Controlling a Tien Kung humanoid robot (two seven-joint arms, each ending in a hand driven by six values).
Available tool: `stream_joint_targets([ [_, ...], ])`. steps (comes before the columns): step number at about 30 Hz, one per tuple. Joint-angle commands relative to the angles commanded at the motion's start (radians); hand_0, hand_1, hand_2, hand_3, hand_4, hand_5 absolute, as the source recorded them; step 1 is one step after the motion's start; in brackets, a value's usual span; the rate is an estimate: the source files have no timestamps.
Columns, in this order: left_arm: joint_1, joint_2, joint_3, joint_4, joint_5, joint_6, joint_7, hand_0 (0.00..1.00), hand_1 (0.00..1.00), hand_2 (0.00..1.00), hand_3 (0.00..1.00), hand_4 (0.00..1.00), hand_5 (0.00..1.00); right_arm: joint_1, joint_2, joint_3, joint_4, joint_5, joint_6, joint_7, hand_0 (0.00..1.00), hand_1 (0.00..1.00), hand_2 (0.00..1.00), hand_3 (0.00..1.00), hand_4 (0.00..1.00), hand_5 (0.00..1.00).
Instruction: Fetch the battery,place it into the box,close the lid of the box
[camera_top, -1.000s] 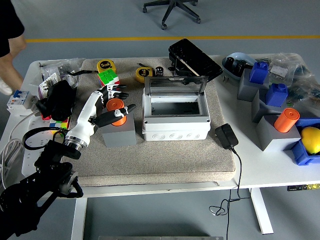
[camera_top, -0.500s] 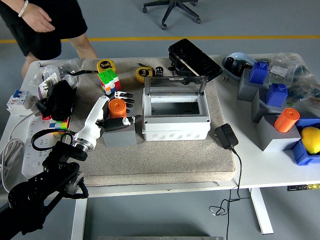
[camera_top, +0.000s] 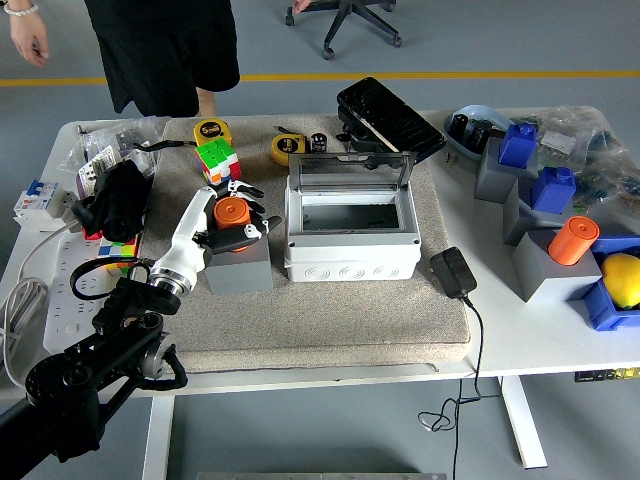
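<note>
Matt white plastic box (camera_top: 352, 238), rough beige mat (camera_top: 330, 325)

Only legible mark: "5m" on the yellow tape measure (camera_top: 211, 131). Other print on the table is too small to read.

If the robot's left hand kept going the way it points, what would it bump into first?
The left hand is already around the orange battery on its grey block. Past that, probably the open white box, though depth is unclear.

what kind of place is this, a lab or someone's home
Most likely a robotics lab or workshop, not a home. A white table is crowded with test props, such as an open white box and tape measures, over bare grey flooring with a yellow line and an office chair.
</note>
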Motion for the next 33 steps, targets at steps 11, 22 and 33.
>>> stream_joint_targets([
  [11, -0.011, -0.010, 0.002, 0.013, -0.033, -0.017, -0.001, 0.209, 0.150, 0.151, 0.170, 0.175, 0.002, 0.001, 0.000, 0.000, 0.000, 0.001, -0.006, 0.007, 0.675, 0.651, 0.678, 0.555, 0.888, 0.436],
  [22, -0.012, -0.014, 0.007, 0.018, -0.040, -0.023, -0.014, 0.136, 0.053, 0.092, 0.170, 0.002, 0.002, 0.000, 0.001, -0.002, 0.000, 0.004, -0.011, 0.019, 0.675, 0.647, 0.675, 0.554, 0.888, 0.435],
  [33, -0.026, -0.003, -0.019, -0.109, 0.086, -0.055, 0.035, 0.136, 0.053, 0.086, 0.163, 0.024, 0.002, 0.002, 0.000, 0.006, -0.001, 0.002, -0.018, 0.030, 0.676, 0.645, 0.672, 0.553, 0.885, 0.432],
])
